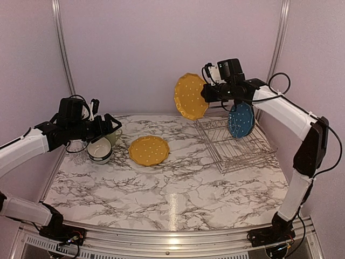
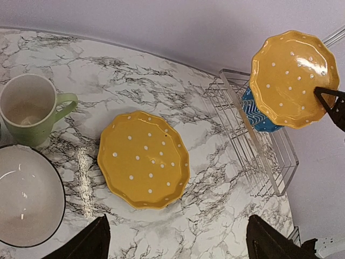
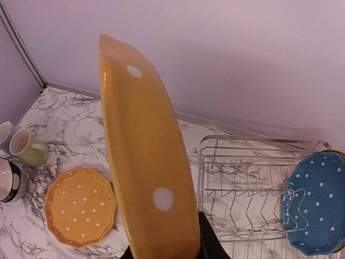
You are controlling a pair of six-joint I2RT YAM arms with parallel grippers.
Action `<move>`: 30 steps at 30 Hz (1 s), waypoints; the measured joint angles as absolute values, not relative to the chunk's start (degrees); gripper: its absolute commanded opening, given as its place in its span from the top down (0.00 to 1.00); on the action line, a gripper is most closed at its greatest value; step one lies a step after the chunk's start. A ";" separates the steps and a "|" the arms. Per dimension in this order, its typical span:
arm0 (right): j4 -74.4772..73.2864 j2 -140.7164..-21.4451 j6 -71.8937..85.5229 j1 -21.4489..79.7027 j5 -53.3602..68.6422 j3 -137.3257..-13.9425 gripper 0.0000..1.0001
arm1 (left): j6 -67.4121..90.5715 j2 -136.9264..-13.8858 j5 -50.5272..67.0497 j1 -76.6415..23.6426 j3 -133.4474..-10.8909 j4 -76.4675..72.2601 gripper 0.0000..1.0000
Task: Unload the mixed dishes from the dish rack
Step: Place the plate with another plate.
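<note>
My right gripper (image 1: 208, 93) is shut on the rim of a mustard-yellow dotted plate (image 1: 190, 96), held on edge in the air left of the dish rack (image 1: 237, 143). In the right wrist view that plate (image 3: 148, 162) fills the middle, with a dark finger (image 3: 207, 237) beside its lower edge. A blue dotted plate (image 1: 241, 120) stands upright in the rack's far right slots. A second yellow plate (image 1: 149, 150) lies flat on the table. My left gripper (image 1: 102, 129) hangs open and empty over a white bowl (image 1: 100, 149) and a pale-green mug (image 2: 29, 110).
The silver wire rack (image 3: 242, 183) sits at the table's back right, close to the wall. Another mug (image 3: 4, 132) shows at the left edge of the right wrist view. Marble tabletop (image 1: 178, 189) spreads across the front.
</note>
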State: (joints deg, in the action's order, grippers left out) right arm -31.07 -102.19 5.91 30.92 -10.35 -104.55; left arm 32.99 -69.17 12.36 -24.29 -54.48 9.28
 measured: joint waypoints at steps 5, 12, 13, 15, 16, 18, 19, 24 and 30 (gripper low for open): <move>-26.79 -107.57 15.88 30.96 6.31 -105.23 1.00 | 32.99 -68.86 12.34 -24.29 -54.48 9.30 0.10; -17.89 -118.08 29.80 31.27 25.61 -100.90 1.00 | 32.97 -68.25 11.92 -24.29 -54.48 9.34 0.10; -17.32 -119.39 31.24 31.46 27.18 -100.36 1.00 | 32.97 -68.18 11.92 -24.29 -54.46 9.34 0.10; -16.95 -121.89 33.26 32.08 29.10 -99.94 1.00 | 32.97 -67.99 11.90 -24.29 -54.46 9.34 0.10; -16.67 -122.96 34.11 32.47 29.82 -99.90 1.00 | 32.97 -67.85 11.90 -24.29 -54.43 9.34 0.10; -16.32 -124.42 35.31 33.34 30.50 -99.90 1.00 | 32.97 -67.66 11.90 -24.29 -54.35 9.37 0.10; -16.21 -124.90 35.94 33.82 30.74 -99.90 1.00 | 32.97 -67.59 11.92 -24.29 -54.33 9.34 0.10; -13.69 -125.40 39.33 35.20 31.48 -99.11 1.00 | 32.99 -67.51 11.92 -24.29 -54.24 9.34 0.10; -10.72 -126.32 41.89 35.40 31.94 -98.41 1.00 | 32.97 -67.46 11.92 -24.29 -54.24 9.34 0.10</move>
